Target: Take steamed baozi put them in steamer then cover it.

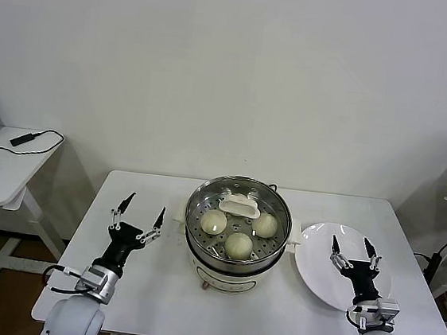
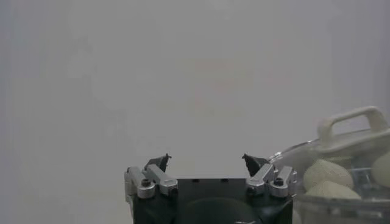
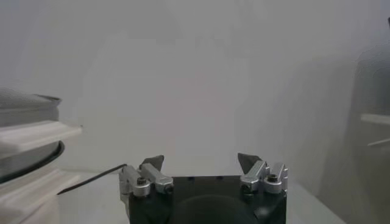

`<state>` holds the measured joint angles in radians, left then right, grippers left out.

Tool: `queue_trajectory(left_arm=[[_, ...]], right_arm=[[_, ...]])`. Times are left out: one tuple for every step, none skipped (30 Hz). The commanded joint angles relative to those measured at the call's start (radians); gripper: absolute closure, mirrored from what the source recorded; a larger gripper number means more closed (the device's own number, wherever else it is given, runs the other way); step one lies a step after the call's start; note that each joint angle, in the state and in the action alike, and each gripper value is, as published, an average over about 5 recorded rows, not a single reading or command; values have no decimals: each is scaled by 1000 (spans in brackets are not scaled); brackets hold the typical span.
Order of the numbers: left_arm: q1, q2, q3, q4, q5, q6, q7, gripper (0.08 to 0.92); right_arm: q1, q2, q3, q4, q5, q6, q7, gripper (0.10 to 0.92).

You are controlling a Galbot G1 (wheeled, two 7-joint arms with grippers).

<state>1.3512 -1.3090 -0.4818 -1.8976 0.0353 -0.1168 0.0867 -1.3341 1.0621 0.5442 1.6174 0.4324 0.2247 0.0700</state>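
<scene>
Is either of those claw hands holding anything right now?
No. The left gripper beside the steamer and the right gripper over the plate are both open and empty.

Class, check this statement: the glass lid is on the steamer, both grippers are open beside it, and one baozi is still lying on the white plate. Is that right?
Not quite. The plate holds no baozi; the head view shows it bare under the open right gripper. The baozi sit in the steamer under the glass lid, and the left gripper is open beside it.
</scene>
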Motion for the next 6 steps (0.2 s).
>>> queue_trajectory(left_arm=[[95, 20, -40, 1, 34, 9, 3, 177], [100, 24, -41, 2, 33, 9, 7, 177], [103, 27, -42, 3, 32, 8, 9, 177], [104, 28, -42, 4, 30, 7, 9, 177], [104, 28, -42, 4, 29, 7, 8, 177], [103, 27, -42, 5, 29, 6, 7, 177]], right_arm=[[-6, -2, -2, -1, 2, 14, -11, 203], [-6, -3, -2, -2, 2, 15, -12, 203], [-5, -3, -2, -2, 2, 16, -12, 203], [-4, -4, -2, -3, 2, 16, -12, 203], [-4, -4, -2, -3, 2, 16, -13, 203], [-3, -4, -3, -4, 2, 16, -13, 203]])
